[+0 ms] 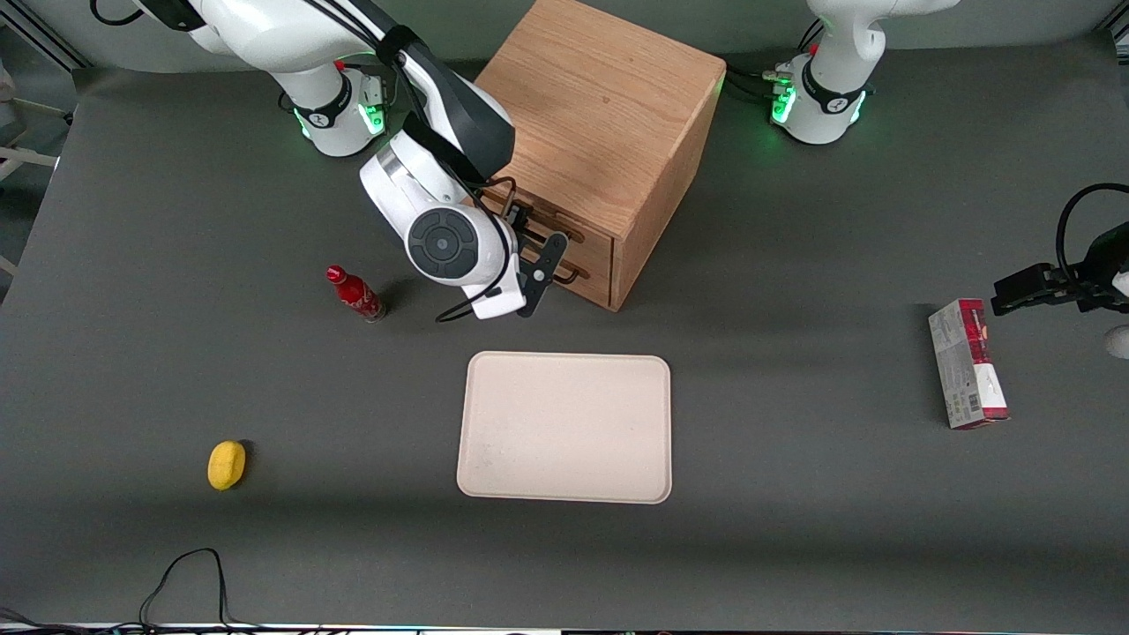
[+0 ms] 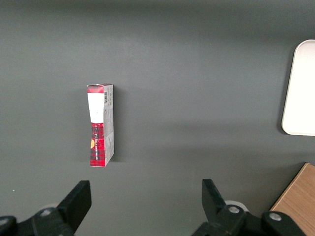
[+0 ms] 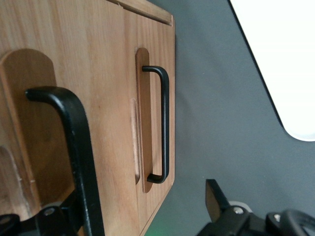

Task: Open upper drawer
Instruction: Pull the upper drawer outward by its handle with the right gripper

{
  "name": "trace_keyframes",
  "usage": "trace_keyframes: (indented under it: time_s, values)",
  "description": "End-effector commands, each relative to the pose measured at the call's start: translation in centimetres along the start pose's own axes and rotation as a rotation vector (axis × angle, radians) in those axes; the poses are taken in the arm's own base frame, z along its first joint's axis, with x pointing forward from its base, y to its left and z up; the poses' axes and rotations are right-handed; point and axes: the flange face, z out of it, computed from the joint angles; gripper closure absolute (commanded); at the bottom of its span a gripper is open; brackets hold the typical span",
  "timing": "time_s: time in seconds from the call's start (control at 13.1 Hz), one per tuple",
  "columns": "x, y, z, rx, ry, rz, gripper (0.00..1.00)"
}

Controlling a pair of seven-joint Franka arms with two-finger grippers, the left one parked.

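End effector (image 1: pixel 532 250) partly hiding upper drawer (image 1: pixel 549 221).

Oak-brown cabinet (image 1: pixel 609 123), black handles — cream tray (image 1: pixel 564 428), yellow lemon (image 1: pixel 227 464).

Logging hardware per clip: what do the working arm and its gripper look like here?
The working arm is glossy white with a black forearm cover, a round grey-black joint cap, green base lights and black cables. Its gripper, black with thin black fingers, is at the upper drawer's handle on the oak cabinet.
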Motion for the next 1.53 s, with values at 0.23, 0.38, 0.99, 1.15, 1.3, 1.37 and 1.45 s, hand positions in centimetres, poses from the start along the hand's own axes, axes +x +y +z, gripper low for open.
trace_keyframes:
  time_s: [0.23, 0.38, 0.99, 1.15, 1.3, 1.37, 1.45]
  values:
    - [-0.2, 4.5, -1.8, -0.039, 0.026, 0.025, 0.00]
    - [0.0, 5.5, -2.0, -0.041, 0.036, 0.034, 0.00]
    - [-0.9, 10.1, -5.7, -0.097, 0.110, 0.109, 0.00]
    - [-1.8, 11.4, -6.3, -0.111, 0.116, 0.136, 0.00]
    - [-2.1, 12.5, -6.4, -0.120, 0.118, 0.152, 0.00]
    - [-2.5, 13.4, -6.5, -0.127, 0.118, 0.159, 0.00]
    - [-2.7, 13.7, -6.8, -0.133, 0.120, 0.143, 0.00]
